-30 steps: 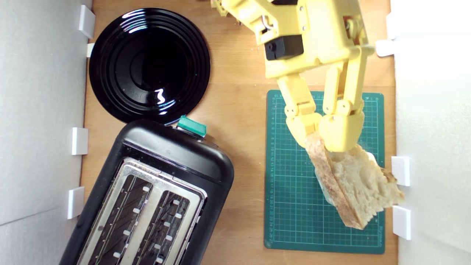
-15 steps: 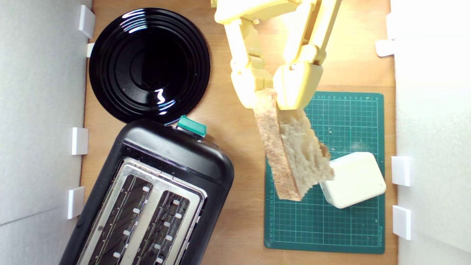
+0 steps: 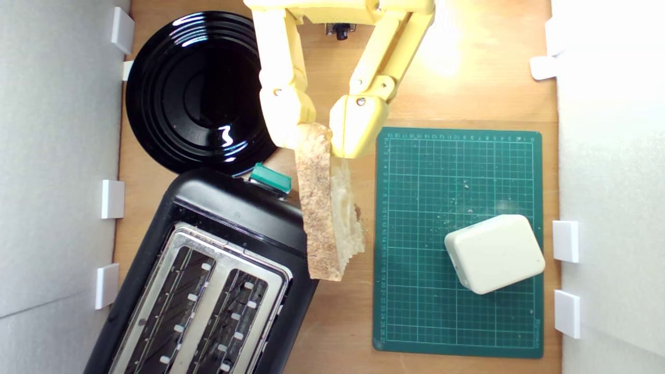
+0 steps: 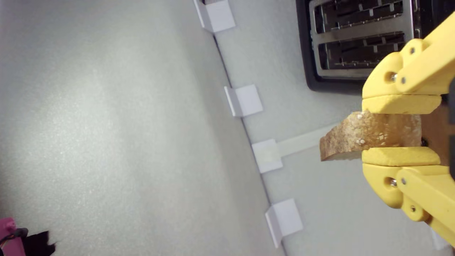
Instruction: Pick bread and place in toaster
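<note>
Black toaster [image 3: 218, 270] beside gripped bread [image 3: 324, 218]

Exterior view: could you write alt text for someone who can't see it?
A yellow gripper holds a slice of bread edge-up beside a black toaster with two open slots. A black plate, green mat and white block lie on the wooden table.

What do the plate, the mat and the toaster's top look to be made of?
Plate: glossy black, probably glazed ceramic or glass, given its sharp white reflections and concentric rings. Mat: matte green with a printed grid, likely a rubbery cutting mat. Toaster: smooth black shell, seemingly plastic; top plate brushed silvery metal with wire guides in the slots.
</note>
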